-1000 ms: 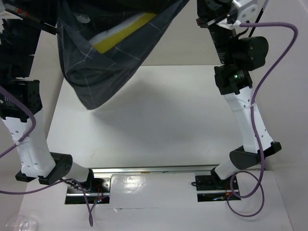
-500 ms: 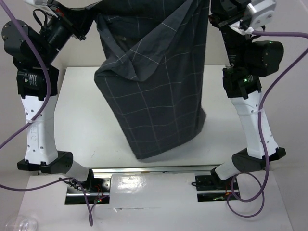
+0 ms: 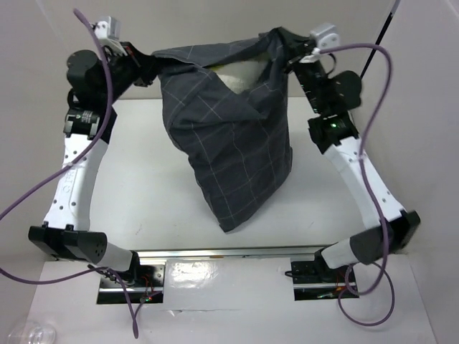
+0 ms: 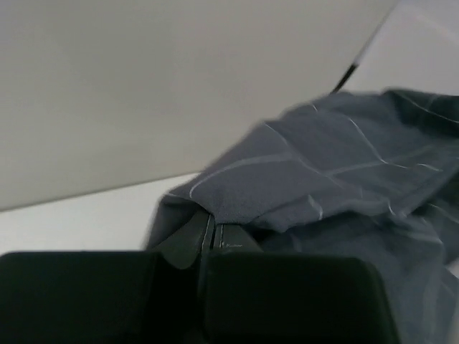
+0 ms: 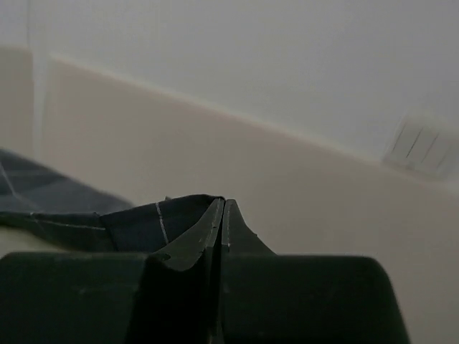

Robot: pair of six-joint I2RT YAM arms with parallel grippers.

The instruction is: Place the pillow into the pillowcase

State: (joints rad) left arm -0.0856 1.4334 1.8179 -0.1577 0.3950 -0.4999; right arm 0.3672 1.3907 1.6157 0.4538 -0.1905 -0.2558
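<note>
The dark charcoal pillowcase [image 3: 233,147] with a light grid hangs between both grippers, its lower corner resting on the white table [image 3: 143,186]. A sliver of the cream pillow [image 3: 240,70] shows at the case's open top; the rest is hidden inside. My left gripper [image 3: 150,68] is shut on the case's left top edge; the cloth shows in the left wrist view [image 4: 330,165], pinched at the jaws [image 4: 212,229]. My right gripper [image 3: 287,51] is shut on the right top edge, and the cloth [image 5: 136,222] runs left from its closed jaws [image 5: 221,215].
The arm bases sit on a metal rail [image 3: 229,252] at the near table edge. Purple cables [image 3: 380,107] loop beside the right arm and another [image 3: 43,193] beside the left. A pale wall stands behind the table.
Both grippers have moved down and away from the camera with the case. The case swung from hanging high at the left to draping in the middle, its bottom now on the table.
</note>
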